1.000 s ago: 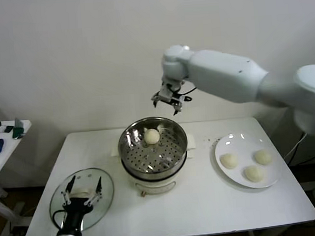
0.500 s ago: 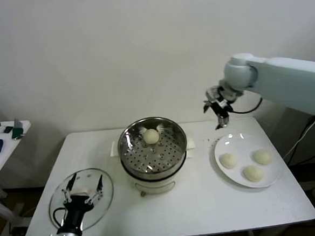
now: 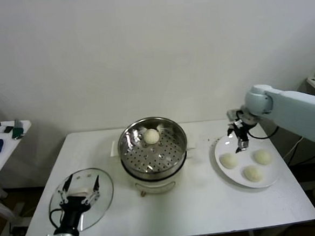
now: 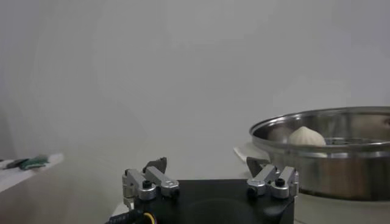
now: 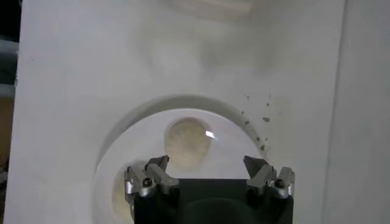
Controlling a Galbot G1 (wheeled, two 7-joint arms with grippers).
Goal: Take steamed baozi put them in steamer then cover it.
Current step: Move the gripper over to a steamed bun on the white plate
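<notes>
**1 bun in, 3 to go, lid off**

You have 1 steamed baozi (image 3: pixel 151 135) in the steamer (image 3: pixel 154 151) at mid-worktop (image 3: pixel 201 201). 3 more sit on the white plate (image 3: pixel 228 143) to its right. Your right hand (image 3: pixel 240 135) hangs above the plate, fingers wide apart and holding nothing. Your left hand (image 3: pixel 80 193), equally open and empty, waits over the cover (image 3: pixel 82 198) lying near the worktop's left front corner.

no readable text, no labels anywhere
</notes>
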